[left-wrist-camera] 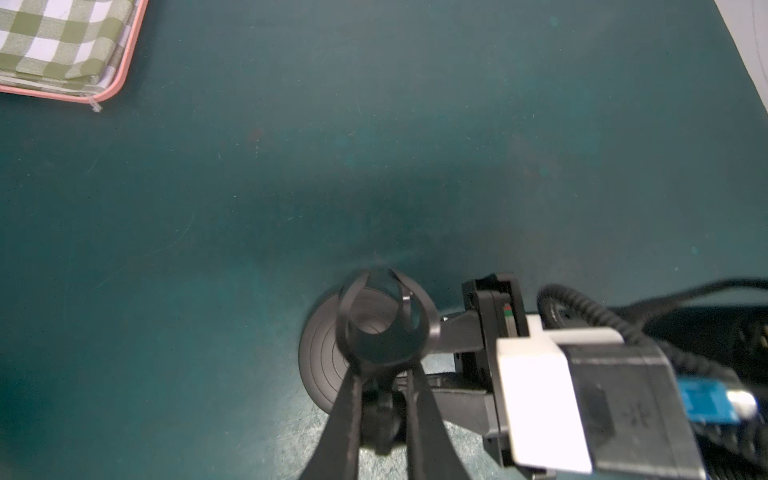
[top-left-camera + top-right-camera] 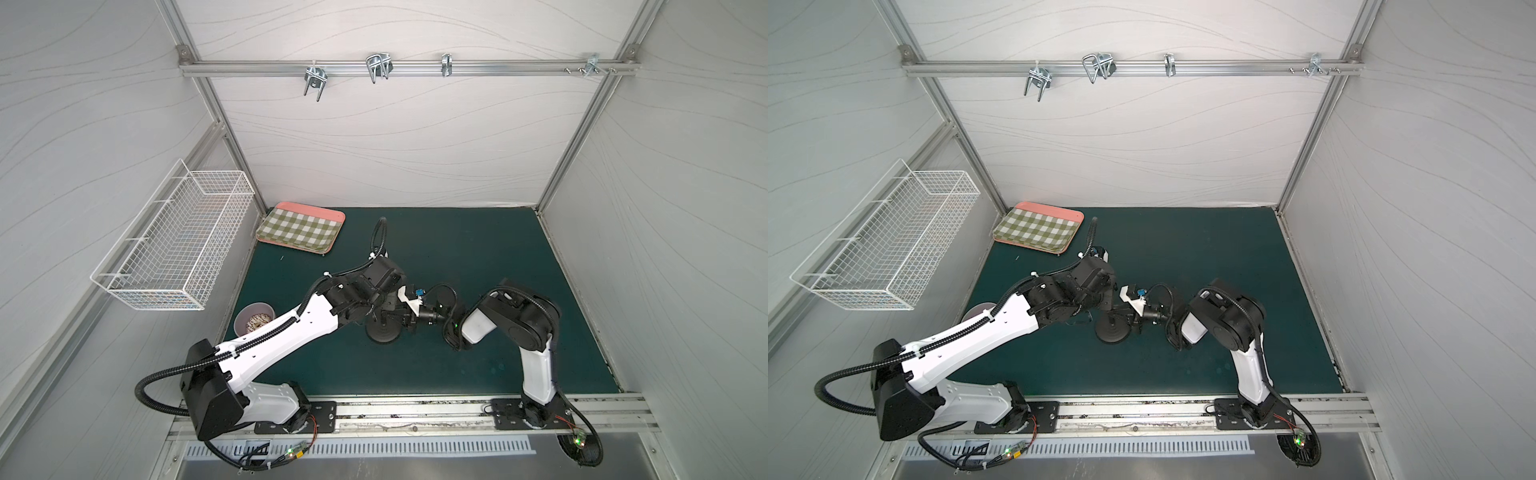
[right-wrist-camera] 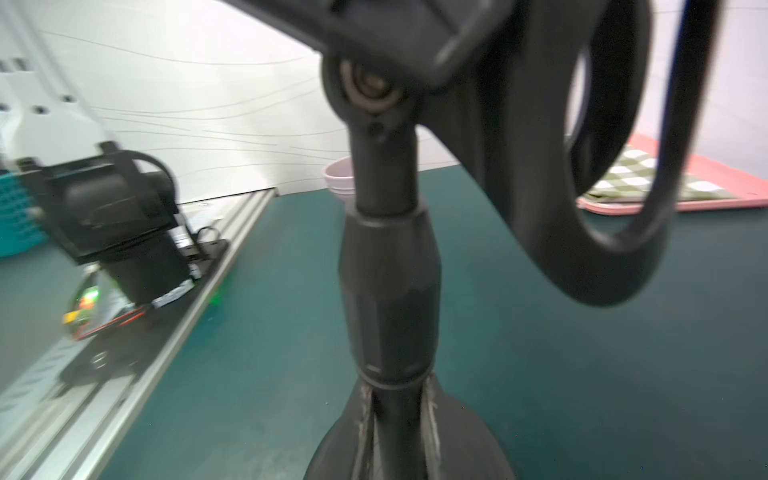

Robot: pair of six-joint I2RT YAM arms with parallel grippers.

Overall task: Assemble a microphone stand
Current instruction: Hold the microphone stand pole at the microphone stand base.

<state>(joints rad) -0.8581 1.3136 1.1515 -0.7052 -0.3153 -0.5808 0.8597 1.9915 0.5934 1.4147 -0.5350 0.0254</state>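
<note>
— Microphone stand (image 2: 383,330): where is it found?
— It is stood near the middle of the green surface (image 2: 478,374), its rod (image 3: 390,270) upright in the disc base (image 1: 324,357), the U-shaped clip (image 1: 345,320) on top.
— How are the jaws set?
— The left jaws are closed on the joint just under the clip; the right jaws are closed about the rod low down, just above the base. A pink tray (image 2: 316,209) is seen at the far left corner.
</note>
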